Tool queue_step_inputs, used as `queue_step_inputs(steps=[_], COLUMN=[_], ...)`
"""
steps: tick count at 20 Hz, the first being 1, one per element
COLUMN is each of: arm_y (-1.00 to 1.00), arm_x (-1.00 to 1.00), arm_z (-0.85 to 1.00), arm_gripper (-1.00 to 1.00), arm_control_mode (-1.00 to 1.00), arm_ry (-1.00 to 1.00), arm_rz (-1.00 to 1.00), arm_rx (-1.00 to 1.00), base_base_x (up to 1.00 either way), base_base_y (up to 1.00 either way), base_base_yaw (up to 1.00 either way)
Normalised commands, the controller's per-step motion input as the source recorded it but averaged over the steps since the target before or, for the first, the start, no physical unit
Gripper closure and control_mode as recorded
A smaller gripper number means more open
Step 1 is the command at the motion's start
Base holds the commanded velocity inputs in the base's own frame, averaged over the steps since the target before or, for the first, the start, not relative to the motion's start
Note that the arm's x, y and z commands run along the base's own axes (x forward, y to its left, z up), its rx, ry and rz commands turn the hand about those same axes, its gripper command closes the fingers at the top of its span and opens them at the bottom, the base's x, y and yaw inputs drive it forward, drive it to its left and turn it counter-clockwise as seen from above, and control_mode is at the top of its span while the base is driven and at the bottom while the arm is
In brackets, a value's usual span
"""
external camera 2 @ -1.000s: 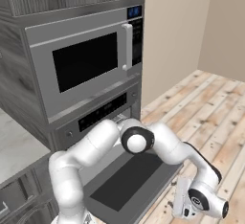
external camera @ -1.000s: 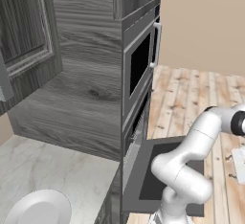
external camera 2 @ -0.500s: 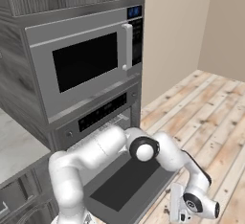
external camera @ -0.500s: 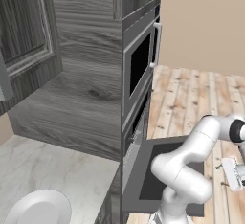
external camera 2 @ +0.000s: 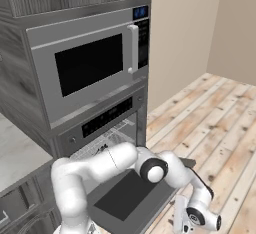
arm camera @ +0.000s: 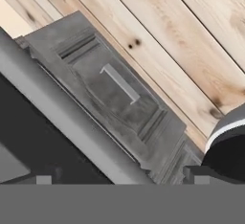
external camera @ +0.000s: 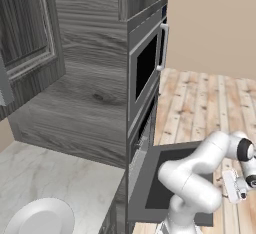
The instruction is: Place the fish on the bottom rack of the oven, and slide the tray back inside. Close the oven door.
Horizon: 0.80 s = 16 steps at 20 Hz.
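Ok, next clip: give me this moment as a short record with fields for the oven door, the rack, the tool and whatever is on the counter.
oven door: oven door folded down flat, window facing up
bottom rack: wire-mesh bottom rack visible in the oven opening; whether anything lies on it cannot be told
tool: tool open, holding nothing, low beyond the door's outer edge, over the wooden floor
counter: white plate on the marble counter, left of the oven
upper appliance: microwave, door shut

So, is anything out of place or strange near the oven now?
Nothing is spilled or damaged. The oven door hangs fully open and flat, and the open gripper sits low beyond its front edge, above the wooden floor.
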Motion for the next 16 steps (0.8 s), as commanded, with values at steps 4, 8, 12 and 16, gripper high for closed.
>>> queue_step_inputs(steps=[4,8,12,16], arm_y=[-0.09,-0.10,-0.10,-0.05], arm_x=[0.41,0.29,0.33,0.43], arm_z=[-0.43,-0.54,-0.77,-0.79], arm_gripper=[-1.00,-1.00,-1.00,-1.00], arm_control_mode=[-1.00,-1.00,-1.00,-1.00], arm_ry=[0.00,0.02,0.07,0.09], arm_rz=[0.00,0.00,0.00,0.00], arm_rx=[0.12,0.13,0.16,0.20], base_base_x=[0.00,0.00,0.00,0.00], base_base_y=[0.00,0.00,0.00,0.00], base_base_yaw=[0.00,0.00,0.00,0.00])
